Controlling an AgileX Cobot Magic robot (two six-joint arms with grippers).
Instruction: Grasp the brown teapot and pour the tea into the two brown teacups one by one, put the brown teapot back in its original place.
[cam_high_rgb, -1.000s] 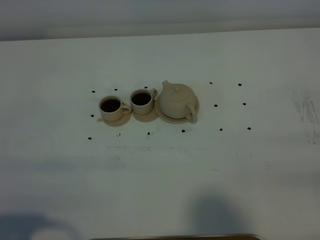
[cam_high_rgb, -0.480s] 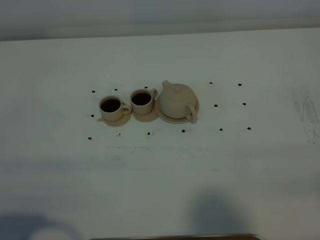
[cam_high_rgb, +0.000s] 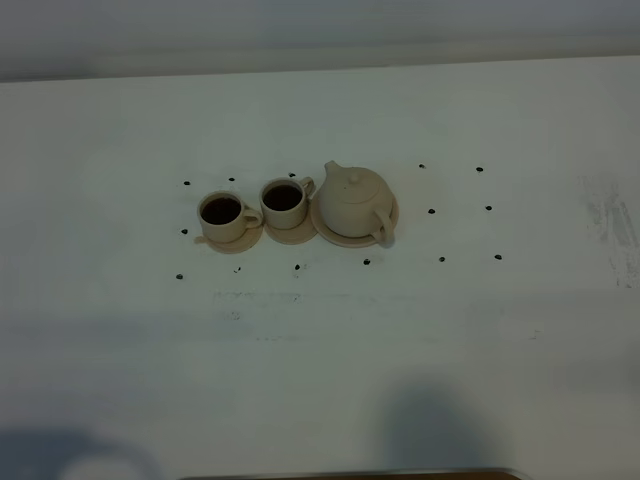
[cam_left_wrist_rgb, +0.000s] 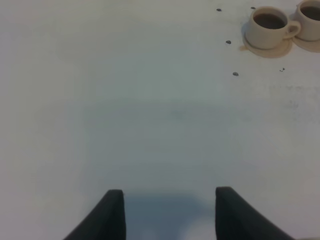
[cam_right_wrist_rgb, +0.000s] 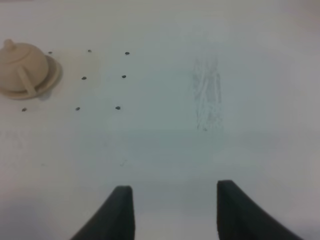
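- Seemingly complete: both cups hold dark tea and the teapot sits on its plate; judged from the layout, nothing is left but standing clear.
- White bench (cam_high_rgb: 520, 330) carries everything, with small black dots around the set.
- Brown teapot (cam_high_rgb: 355, 201): squat, pale tan, knobbed lid on, upright on the wide saucer plate (cam_high_rgb: 391, 217), handle toward the camera.
- Two teacups, right (cam_high_rgb: 284, 201) and left (cam_high_rgb: 222, 214), each on its small saucer, just beside the pot.
- Left gripper (cam_left_wrist_rgb: 167, 212) and right gripper (cam_right_wrist_rgb: 172, 210): jaws apart in the wrist views, empty, well away from the set.
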